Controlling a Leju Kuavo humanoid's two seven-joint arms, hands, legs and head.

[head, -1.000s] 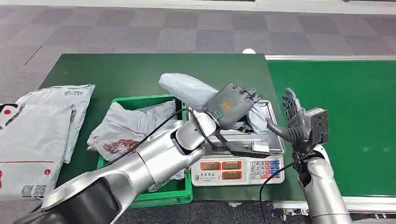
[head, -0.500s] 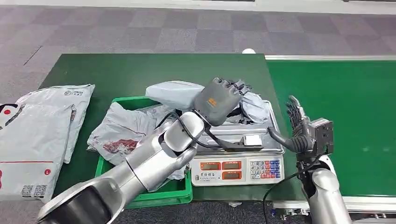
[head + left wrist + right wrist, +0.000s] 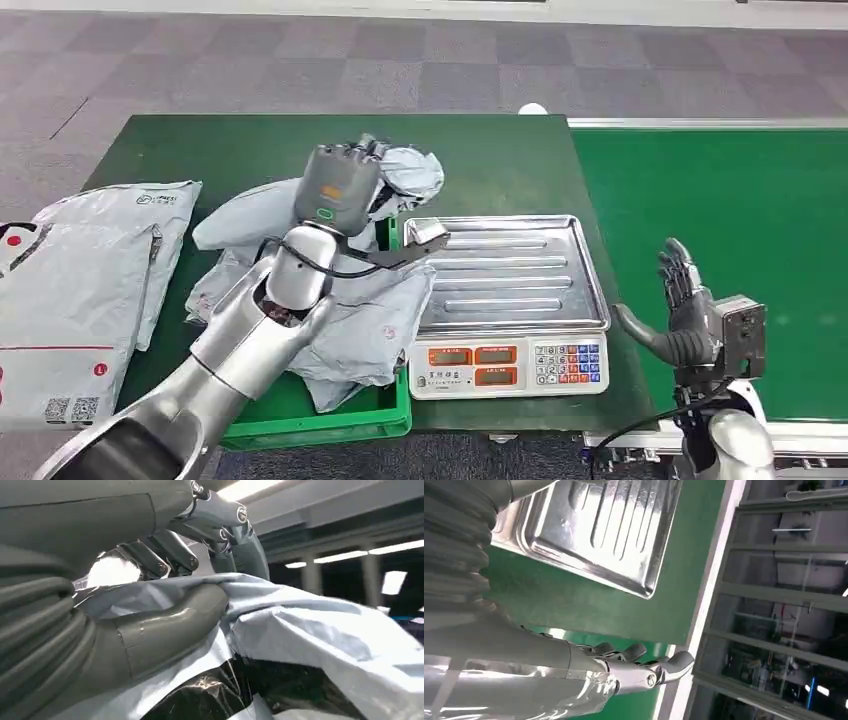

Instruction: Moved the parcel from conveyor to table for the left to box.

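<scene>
My left hand [image 3: 335, 190] grips a crumpled grey parcel [image 3: 245, 215] and holds it above the green bin [image 3: 300, 425], at the bin's far edge. The parcel hangs out to both sides of the hand. In the left wrist view the thumb [image 3: 165, 630] and the fingers press into the grey plastic of the parcel [image 3: 310, 630], with a black patch below. My right hand [image 3: 685, 310] stands open and upright with fingers spread, at the near edge of the conveyor [image 3: 720, 200], holding nothing. The right wrist view shows the same hand [image 3: 624, 665] empty.
A scale [image 3: 510, 355] with a bare steel tray [image 3: 595, 290] stands between bin and conveyor. Other grey parcels [image 3: 370, 320] lie in the bin. More parcels [image 3: 80, 280] are stacked at the left end of the green table [image 3: 250, 150].
My left hand has lifted the parcel off the scale tray and carried it left, over the bin. My right hand has drawn back, lower and to the right.
</scene>
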